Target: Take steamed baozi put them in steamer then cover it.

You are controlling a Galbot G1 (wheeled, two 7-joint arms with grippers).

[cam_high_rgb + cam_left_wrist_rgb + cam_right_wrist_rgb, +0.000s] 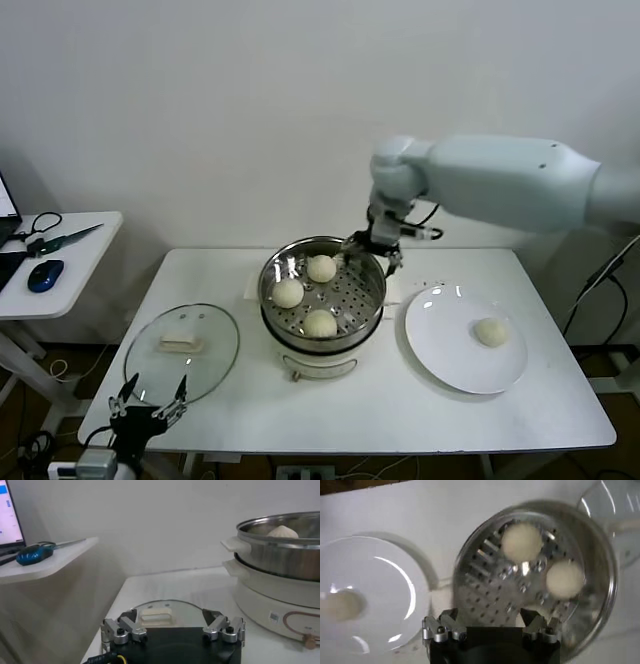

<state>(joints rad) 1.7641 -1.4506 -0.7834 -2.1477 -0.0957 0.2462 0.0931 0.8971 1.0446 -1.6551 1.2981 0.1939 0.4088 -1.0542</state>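
Note:
The steel steamer [356, 293] stands mid-table on its white base. Three baozi lie on its perforated tray: one at the back [321, 268], one on the left [288, 293], one at the front [320, 323]. A fourth baozi [491, 332] lies on the white plate [450, 355] to the right. My right gripper [372, 250] hovers over the steamer's far right rim, open and empty. Its wrist view shows the tray [490, 580], three baozi [521, 541] [564, 579] and the plate's baozi [337, 605]. My left gripper [150, 405] is open and empty at the table's front left, just before the glass lid [182, 352].
The lid lies flat with its cream handle [156, 616] facing up, left of the steamer [280, 550]. A side table [70, 255] with a blue mouse [45, 275] stands further left. The white wall runs behind the table.

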